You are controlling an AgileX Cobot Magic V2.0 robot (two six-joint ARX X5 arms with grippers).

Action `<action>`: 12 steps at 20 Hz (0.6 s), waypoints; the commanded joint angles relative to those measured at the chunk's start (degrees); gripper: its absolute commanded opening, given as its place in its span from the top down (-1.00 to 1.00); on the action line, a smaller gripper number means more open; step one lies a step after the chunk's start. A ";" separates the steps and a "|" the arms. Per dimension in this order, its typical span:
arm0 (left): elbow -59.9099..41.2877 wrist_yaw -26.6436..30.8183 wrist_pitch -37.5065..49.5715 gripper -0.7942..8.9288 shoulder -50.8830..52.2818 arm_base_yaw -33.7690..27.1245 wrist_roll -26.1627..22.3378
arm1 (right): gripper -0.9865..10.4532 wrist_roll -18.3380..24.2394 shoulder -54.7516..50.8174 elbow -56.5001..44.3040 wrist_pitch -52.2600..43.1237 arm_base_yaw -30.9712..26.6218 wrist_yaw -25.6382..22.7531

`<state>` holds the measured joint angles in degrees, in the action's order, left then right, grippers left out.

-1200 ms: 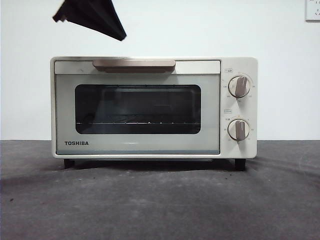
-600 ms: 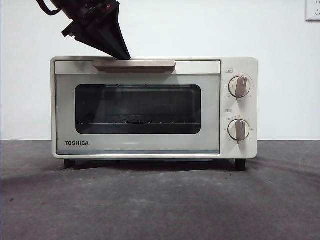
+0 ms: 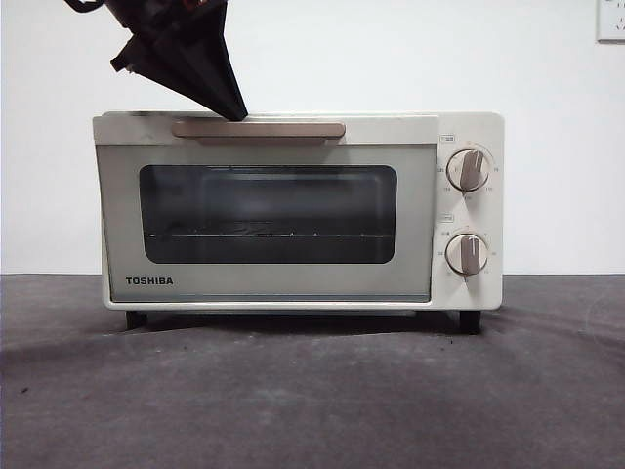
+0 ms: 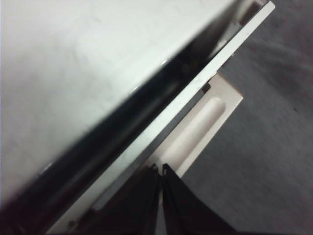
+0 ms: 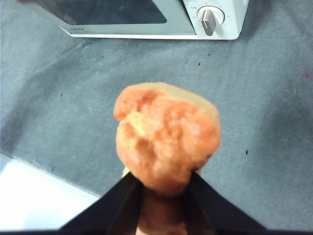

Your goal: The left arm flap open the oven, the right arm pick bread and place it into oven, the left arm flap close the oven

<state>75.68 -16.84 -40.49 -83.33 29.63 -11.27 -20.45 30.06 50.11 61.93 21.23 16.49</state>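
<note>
The cream-white TOSHIBA oven (image 3: pixel 459 210) stands in the middle of the front view. Its door (image 3: pixel 269 283) is tipped a little forward at the top. In the left wrist view a dark gap shows between the door (image 4: pixel 195 95) and the oven's body. My left gripper (image 3: pixel 234 110) comes in from the upper left, its pointed tip at the left part of the beige handle (image 3: pixel 283 129). In its own view its jaws (image 4: pixel 160 170) are shut together at the handle (image 4: pixel 208 122). My right gripper (image 5: pixel 164 178) is shut on the golden-orange bread (image 5: pixel 166 134) and holds it above the table, in front of the oven (image 5: pixel 220 22).
Two beige knobs (image 3: pixel 469 169) (image 3: pixel 467 254) sit on the oven's right side. Dark grey cloth (image 3: pixel 312 391) covers the table in front. A white wall stands behind, with a socket (image 3: pixel 611 20) at the top right. A white patch (image 5: pixel 39 200) lies past the cloth's edge.
My left gripper has come down from above the oven to the handle. The door's top edge has swung a little forward, off the oven's body.
</note>
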 commanded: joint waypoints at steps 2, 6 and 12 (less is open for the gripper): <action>-0.11 0.96 -4.42 0.80 -1.55 1.38 1.11 | 0.65 -0.55 0.11 1.03 -0.57 0.28 0.15; -0.61 0.98 -5.27 0.80 -0.79 2.75 1.92 | 0.65 -0.55 0.11 1.03 -0.57 0.28 0.17; -7.17 1.36 -1.31 0.80 4.48 3.34 3.06 | 0.65 -0.48 0.11 1.03 -0.59 0.28 0.02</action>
<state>68.14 -16.32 -42.30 -78.15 32.75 -8.99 -20.45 30.06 50.11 61.93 21.23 16.47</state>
